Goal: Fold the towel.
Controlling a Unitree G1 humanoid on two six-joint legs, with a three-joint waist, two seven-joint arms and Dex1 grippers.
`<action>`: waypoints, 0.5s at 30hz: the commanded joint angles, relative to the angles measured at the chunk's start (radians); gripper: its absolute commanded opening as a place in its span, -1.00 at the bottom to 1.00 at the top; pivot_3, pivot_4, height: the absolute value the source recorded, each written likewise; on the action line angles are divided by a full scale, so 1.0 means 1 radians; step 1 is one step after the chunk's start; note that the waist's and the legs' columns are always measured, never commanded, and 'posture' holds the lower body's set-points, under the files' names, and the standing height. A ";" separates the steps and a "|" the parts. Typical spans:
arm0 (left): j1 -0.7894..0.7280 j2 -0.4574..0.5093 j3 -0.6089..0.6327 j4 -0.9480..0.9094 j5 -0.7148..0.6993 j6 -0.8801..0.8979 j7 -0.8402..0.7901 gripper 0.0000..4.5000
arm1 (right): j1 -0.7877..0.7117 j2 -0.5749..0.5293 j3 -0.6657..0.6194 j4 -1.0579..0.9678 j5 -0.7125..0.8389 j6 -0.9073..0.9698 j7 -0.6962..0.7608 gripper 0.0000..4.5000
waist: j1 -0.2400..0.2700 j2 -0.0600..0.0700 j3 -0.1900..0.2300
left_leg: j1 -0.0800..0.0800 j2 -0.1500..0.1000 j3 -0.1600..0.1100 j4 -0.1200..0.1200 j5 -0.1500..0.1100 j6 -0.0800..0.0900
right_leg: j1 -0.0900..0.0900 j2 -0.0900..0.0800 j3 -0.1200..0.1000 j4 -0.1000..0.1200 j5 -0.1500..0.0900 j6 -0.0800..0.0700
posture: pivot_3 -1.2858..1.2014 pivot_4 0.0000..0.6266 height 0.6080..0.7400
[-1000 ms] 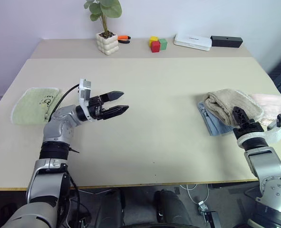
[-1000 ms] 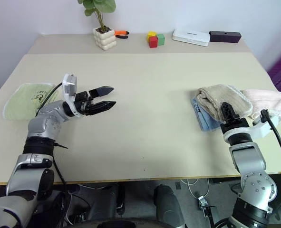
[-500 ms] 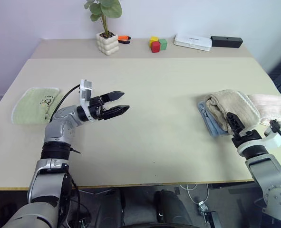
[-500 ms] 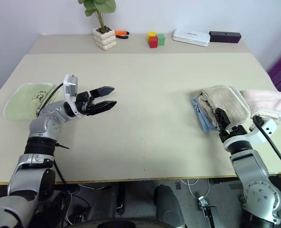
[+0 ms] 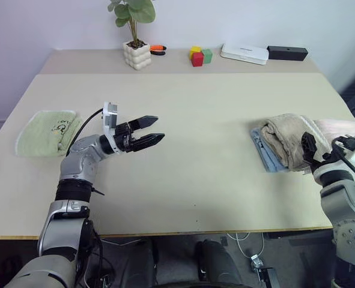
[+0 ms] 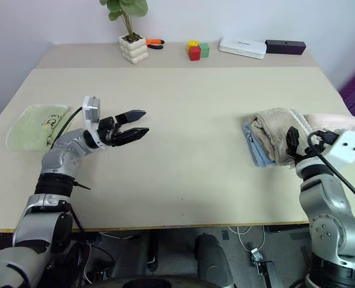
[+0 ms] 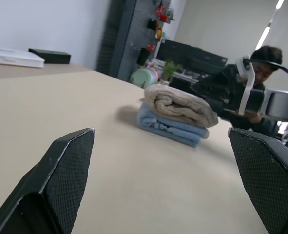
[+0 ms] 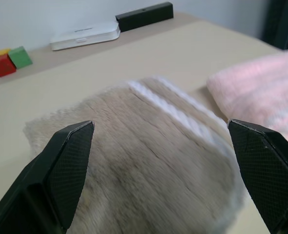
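1. Your towel, the beige-tan terry one with white stitched edging, sits bunched and folded near the desk's right edge, about halfway between front and back.
2. It rests on top of a light blue towel, whose edge pokes out on the side toward the desk's middle and toward the front.
3. Just beside it, closer to the right edge, you have a pink towel.
4. Your right gripper is at the front side of the beige towel, its black fingers spread apart and released, gripping nothing; from the right wrist view the towel's pile lies between and just ahead of the two fingers.
5. Your left gripper hangs above the desk's left half, well apart from the towels, pointing toward the right edge with its fingers apart and empty.
6. A light green towel lies folded near the left edge.
7. Along the back edge you have a potted plant, an orange-handled tool, coloured blocks, a white flat box and a black box.
8. In the left wrist view a person sits beyond the desk's right side.
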 commanded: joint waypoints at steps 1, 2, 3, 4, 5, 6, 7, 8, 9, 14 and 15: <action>0.032 0.024 0.032 -0.090 -0.018 0.006 0.028 1.00 | -0.121 -0.064 0.090 0.001 -0.106 -0.040 0.099 0.98 | -0.001 0.000 0.000 | 0.000 0.000 0.000 0.000 0.000 0.000 | 0.000 0.000 0.000 0.000 0.000 0.000 | 0.03 -0.52 0.92; 0.045 0.028 0.037 -0.118 -0.023 0.014 0.042 1.00 | -0.160 -0.068 0.121 0.017 -0.106 -0.059 0.161 0.98 | -0.001 0.000 0.000 | 0.000 0.000 0.000 0.000 0.000 0.000 | 0.000 0.000 0.000 0.000 0.000 0.000 | 0.03 -0.52 0.92; 0.061 0.034 0.043 -0.145 -0.028 0.022 0.053 1.00 | -0.194 -0.066 0.152 0.028 -0.095 -0.076 0.233 0.98 | -0.001 0.000 0.000 | 0.000 0.000 0.000 -0.001 0.000 0.000 | 0.000 0.000 0.000 0.000 0.000 0.000 | 0.03 -0.52 0.92; 0.079 0.043 0.048 -0.175 -0.031 0.029 0.063 1.00 | -0.225 -0.070 0.194 0.040 -0.089 -0.091 0.321 0.98 | -0.003 0.000 0.000 | 0.001 0.000 -0.001 -0.001 0.000 0.000 | 0.000 0.001 0.000 0.000 0.000 0.000 | 0.03 -0.52 0.92; 0.115 0.068 0.069 -0.212 -0.042 0.040 0.069 1.00 | -0.248 -0.061 0.249 0.034 -0.044 -0.088 0.443 0.98 | -0.005 0.000 0.000 | 0.001 0.001 0.000 -0.001 0.000 0.000 | 0.000 0.001 0.000 0.000 0.000 0.000 | 0.03 -0.52 0.92; 0.140 0.081 0.081 -0.243 -0.049 0.050 0.080 1.00 | -0.261 -0.057 0.278 0.036 -0.011 -0.085 0.535 0.98 | -0.004 0.000 0.000 | 0.001 0.001 0.000 -0.002 0.000 0.000 | 0.000 0.001 0.000 0.000 0.000 0.000 | 0.03 -0.52 0.92; 0.168 0.098 0.093 -0.279 -0.058 0.064 0.091 1.00 | -0.270 -0.066 0.311 0.041 -0.008 -0.096 0.621 0.98 | -0.003 0.000 0.000 | 0.001 0.001 -0.001 -0.002 0.000 0.000 | 0.000 0.001 0.000 0.000 0.000 0.000 | 0.03 -0.52 0.92; 0.191 0.113 0.105 -0.306 -0.066 0.074 0.098 1.00 | -0.273 -0.070 0.331 0.043 -0.009 -0.105 0.678 0.98 | -0.001 0.000 0.000 | 0.000 0.001 -0.001 -0.002 0.000 0.000 | 0.000 0.002 0.000 0.000 0.000 0.000 | 0.03 -0.52 0.92; 0.203 0.115 0.104 -0.330 -0.070 0.083 0.112 1.00 | -0.274 -0.079 0.330 0.056 -0.016 -0.117 0.720 0.98 | 0.004 0.000 0.000 | 0.000 0.001 -0.001 -0.002 0.000 0.000 | 0.000 0.002 0.000 -0.001 0.000 0.000 | 0.03 -0.52 0.92; 0.385 0.175 0.164 -0.513 -0.129 0.146 0.152 1.00 | -0.305 -0.108 0.413 0.130 -0.015 -0.134 1.012 0.98 | 0.007 0.000 0.000 | 0.000 0.000 0.000 0.004 -0.001 0.002 | 0.004 -0.001 -0.001 -0.001 0.000 0.000 | 0.03 -0.52 0.92; 0.406 0.178 0.165 -0.535 -0.136 0.154 0.159 1.00 | -0.297 -0.123 0.426 0.133 -0.027 -0.142 1.059 0.98 | 0.011 0.000 0.000 | 0.001 0.000 -0.001 0.004 -0.002 0.003 | 0.005 -0.001 -0.001 -0.001 0.000 0.000 | 0.03 -0.52 0.92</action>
